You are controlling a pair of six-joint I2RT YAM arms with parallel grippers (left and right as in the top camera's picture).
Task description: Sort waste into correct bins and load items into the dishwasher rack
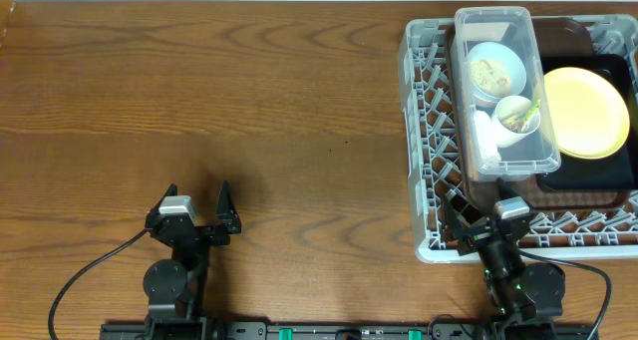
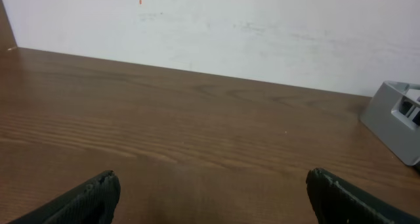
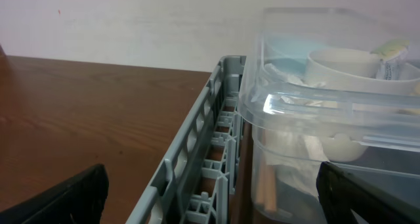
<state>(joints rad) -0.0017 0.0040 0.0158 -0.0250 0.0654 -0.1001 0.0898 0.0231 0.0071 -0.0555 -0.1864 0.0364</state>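
Observation:
A grey dishwasher rack (image 1: 424, 131) stands at the right of the table and shows in the right wrist view (image 3: 197, 145). A clear plastic bin (image 1: 503, 156) lies in it, also in the right wrist view (image 3: 308, 109), holding a light blue bowl (image 1: 496, 71) with food scraps and a white cup (image 1: 516, 116) with a green-and-white wrapper. A yellow plate (image 1: 588, 111) rests on a black tray (image 1: 588, 175). My left gripper (image 1: 196, 208) is open and empty over bare wood at the front left. My right gripper (image 1: 488, 215) is open and empty at the rack's front edge.
The rack's corner (image 2: 394, 119) shows at the right of the left wrist view. A white wall (image 2: 230, 27) runs behind the table. A brown tray (image 1: 573, 26) lies under the black one. Both arm bases stand at the table's front edge.

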